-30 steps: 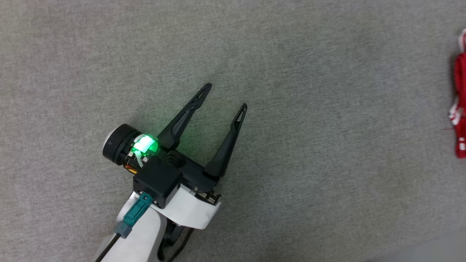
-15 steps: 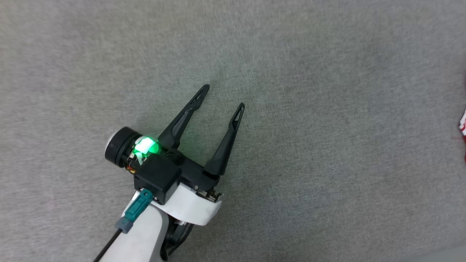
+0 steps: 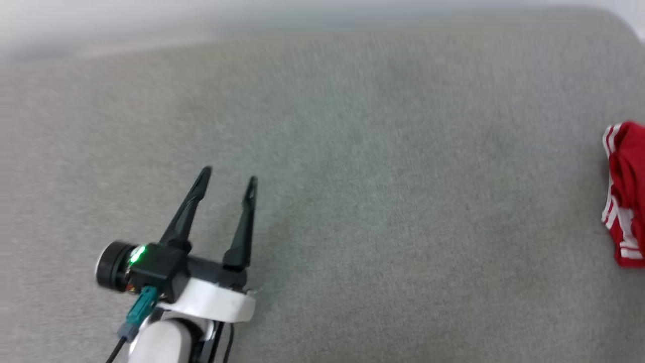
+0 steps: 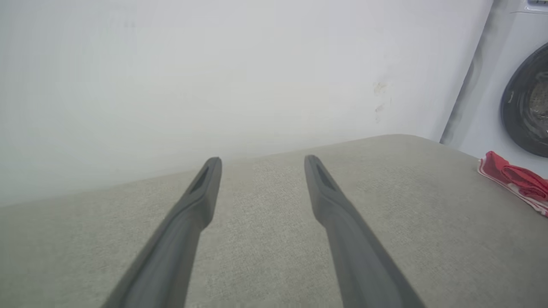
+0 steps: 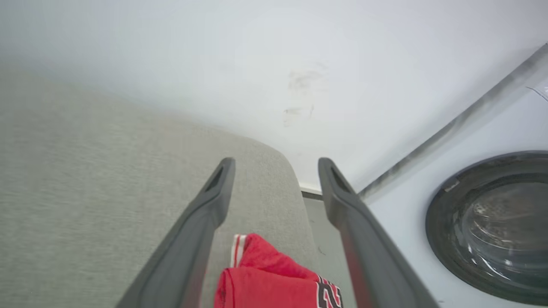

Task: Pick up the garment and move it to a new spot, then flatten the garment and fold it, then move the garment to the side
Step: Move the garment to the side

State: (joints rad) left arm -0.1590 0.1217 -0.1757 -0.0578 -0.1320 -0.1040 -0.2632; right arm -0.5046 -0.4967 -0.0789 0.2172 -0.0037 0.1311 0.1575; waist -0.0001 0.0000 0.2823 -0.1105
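While splayed and empty, left gripper (image 3: 229, 176), right gripper (image 5: 276, 164); garment (image 3: 625, 166) at right edge of wide grey surface (image 3: 378, 201).

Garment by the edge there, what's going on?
Nothing is gripped. The red garment lies bundled at the right edge of the grey surface, beside a washing machine. The right end effector hangs open over it, not pinching it. The left end effector is open over bare surface, well apart.

garment (image 3: 625, 191) cut off by right edge; head view blurred
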